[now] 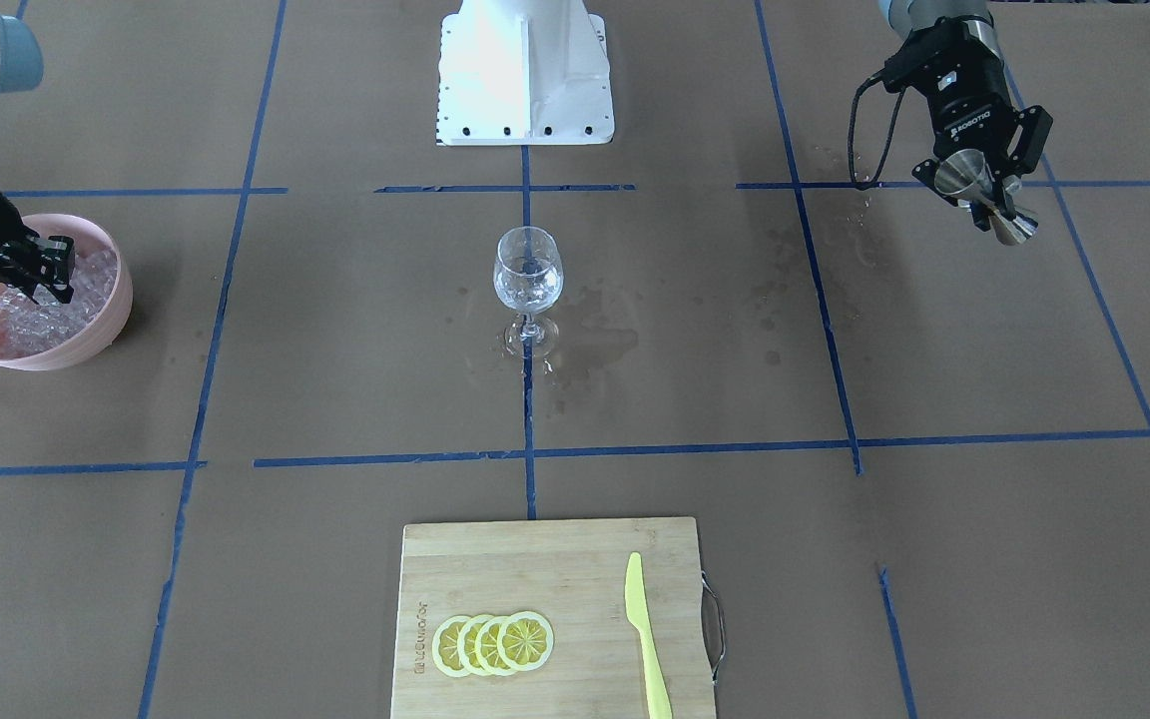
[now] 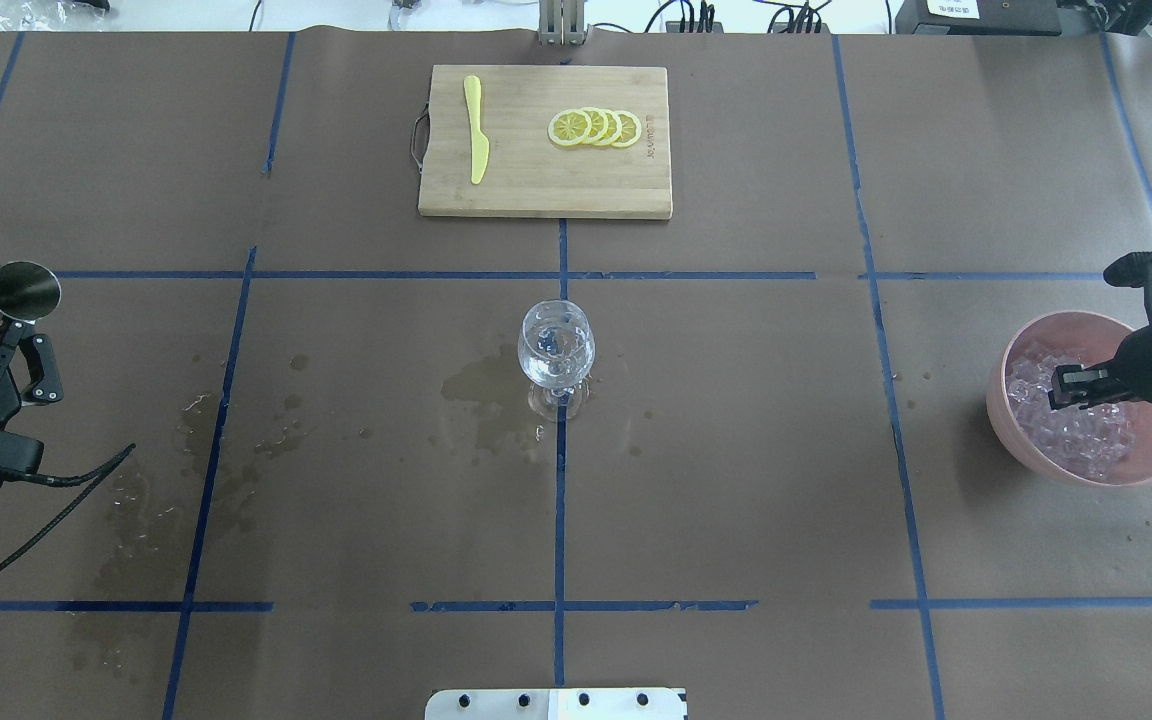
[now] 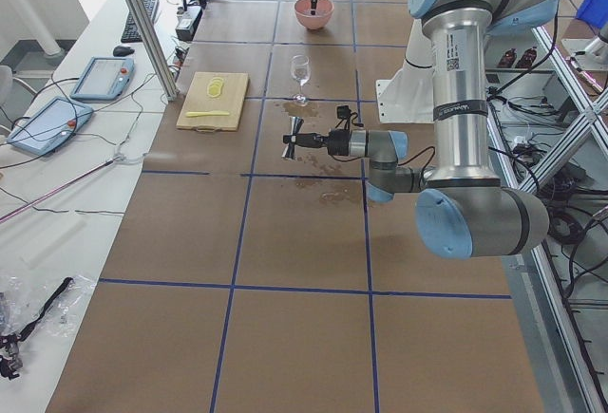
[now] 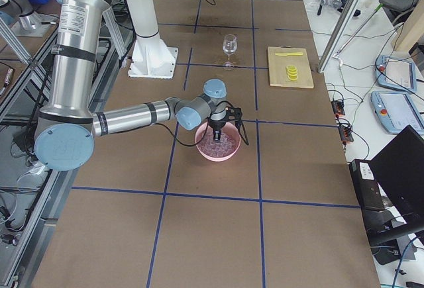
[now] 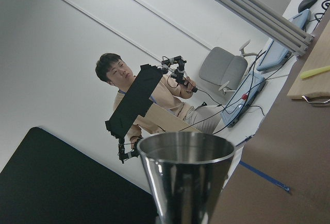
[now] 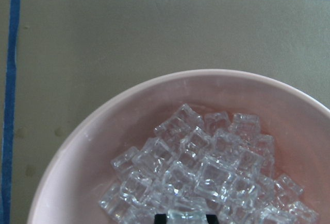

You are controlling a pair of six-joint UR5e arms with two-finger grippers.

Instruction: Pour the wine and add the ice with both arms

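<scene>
A wine glass (image 1: 528,275) stands at the table's middle with a little clear wine in its bowl; it also shows in the overhead view (image 2: 556,345). My left gripper (image 1: 984,195) is shut on a steel jigger (image 2: 24,290) and holds it tilted above the table, far to the glass's side. The jigger's rim shows in the lower middle of the left wrist view (image 5: 185,149). My right gripper (image 2: 1076,385) reaches down into a pink bowl (image 2: 1021,440) full of ice cubes (image 6: 206,172). Its fingertips (image 6: 161,217) sit close together with one cube between them.
A wooden cutting board (image 1: 495,559) at the far side carries lemon slices (image 1: 493,643) and a yellow plastic knife (image 1: 645,639). Wet stains (image 2: 476,385) mark the brown paper around the glass and under the left arm. The white base block (image 1: 525,70) stands at the robot's side.
</scene>
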